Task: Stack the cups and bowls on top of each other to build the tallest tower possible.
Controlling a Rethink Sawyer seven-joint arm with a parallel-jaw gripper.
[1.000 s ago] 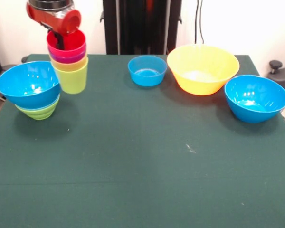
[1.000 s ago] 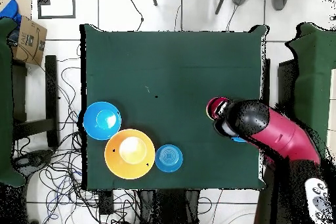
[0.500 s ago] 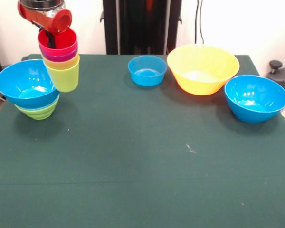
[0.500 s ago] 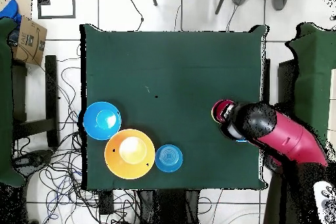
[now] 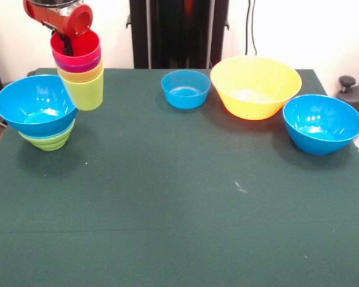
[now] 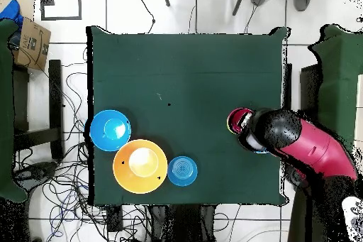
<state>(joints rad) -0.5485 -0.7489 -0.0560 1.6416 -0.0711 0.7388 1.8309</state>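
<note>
Since half a second ago, the cups point(image 5: 79, 69) are moving a little to the right and staying up in the air. The pincer point(image 5: 66, 42) is reaching inside the red top cup and gripping the stack. It is hanging just beside the blue bowl point(image 5: 35, 105) sitting in a green bowl point(image 5: 49, 139). The counter point(image 5: 179, 203) is wearing a dark green cloth. Black wires point(image 6: 67, 175) are lying on the white tile floor point(image 6: 127, 8). A brown box point(image 6: 32, 42) is showing letters too small to read.

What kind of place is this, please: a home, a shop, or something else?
Probably a robotics lab, not a home. A green-covered table stands on a tiled floor amid loose cables, a red robot arm holds stacked cups, and plastic bowls sit as test objects.
</note>
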